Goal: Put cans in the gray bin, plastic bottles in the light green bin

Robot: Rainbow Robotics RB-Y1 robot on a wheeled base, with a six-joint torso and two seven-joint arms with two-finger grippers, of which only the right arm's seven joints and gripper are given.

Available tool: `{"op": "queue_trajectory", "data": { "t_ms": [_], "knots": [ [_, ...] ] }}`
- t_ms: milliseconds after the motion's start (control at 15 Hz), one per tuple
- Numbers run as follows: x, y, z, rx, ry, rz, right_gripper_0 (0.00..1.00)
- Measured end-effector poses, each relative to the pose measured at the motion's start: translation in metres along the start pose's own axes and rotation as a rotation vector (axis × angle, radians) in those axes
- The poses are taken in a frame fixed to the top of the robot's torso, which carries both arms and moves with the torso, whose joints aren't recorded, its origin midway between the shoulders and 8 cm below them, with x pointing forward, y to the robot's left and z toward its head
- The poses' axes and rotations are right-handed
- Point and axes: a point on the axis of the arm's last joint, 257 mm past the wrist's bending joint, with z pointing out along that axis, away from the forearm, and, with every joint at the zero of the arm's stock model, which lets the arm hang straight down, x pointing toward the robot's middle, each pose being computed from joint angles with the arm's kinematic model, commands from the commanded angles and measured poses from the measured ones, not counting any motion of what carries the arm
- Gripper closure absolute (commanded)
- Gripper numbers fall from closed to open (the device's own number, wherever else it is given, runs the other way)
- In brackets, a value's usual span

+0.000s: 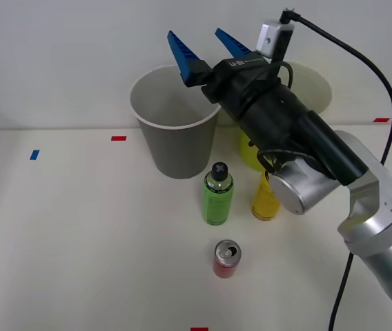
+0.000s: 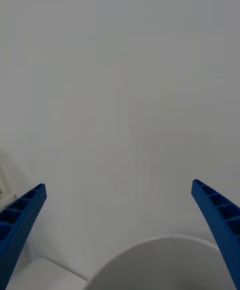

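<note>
White table (image 1: 79,241) — dented-looking red can (image 1: 226,259).

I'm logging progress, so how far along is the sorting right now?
Possibly one can is binned, though the gray bin shows nothing inside. The right gripper is open and empty above that bin. The red can, green bottle and yellow bottle stand on the table; the lime bin is behind the arm.

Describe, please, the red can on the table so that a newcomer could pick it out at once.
Start at the gray bin at the back of the table. In front of it stands a green bottle, and the red can stands alone nearer the robot. It is the shortest item, with a silver pull-tab top rather than a black cap.
</note>
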Motion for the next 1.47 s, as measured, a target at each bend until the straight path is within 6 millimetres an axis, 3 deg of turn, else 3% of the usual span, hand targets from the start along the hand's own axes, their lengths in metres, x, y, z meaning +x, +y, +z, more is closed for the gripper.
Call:
{"op": "queue_trajectory", "data": {
  "t_ms": [133,400,800,1467],
  "knots": [
    [-0.007,-0.001,-0.026,-0.003,0.005,0.025,0.0],
    [0.003,-0.011,-0.09,0.056,0.038,0.056,0.0],
    [0.003,-0.02,-0.192,0.185,0.056,0.026,0.0],
    [0.032,-0.079,-0.366,0.492,0.275,-0.178,0.0]
  ]
}}
